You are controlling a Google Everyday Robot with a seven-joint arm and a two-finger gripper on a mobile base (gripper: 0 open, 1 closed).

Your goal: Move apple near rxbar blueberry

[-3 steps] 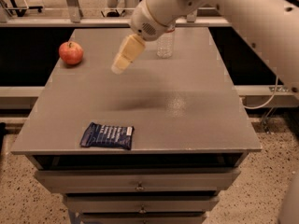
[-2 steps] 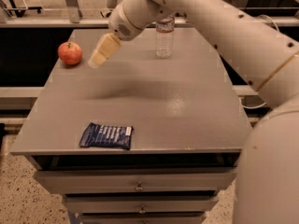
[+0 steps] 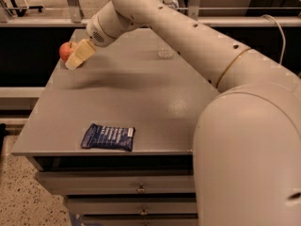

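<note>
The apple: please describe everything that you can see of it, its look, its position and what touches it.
The apple is round and red with an orange tint, and its skin looks smooth. It rests on the grey table, near the far left corner. The gripper is at its right side and hides part of it; actual contact cannot be confirmed. The rxbar blueberry lies apart from it, by the front edge.
</note>
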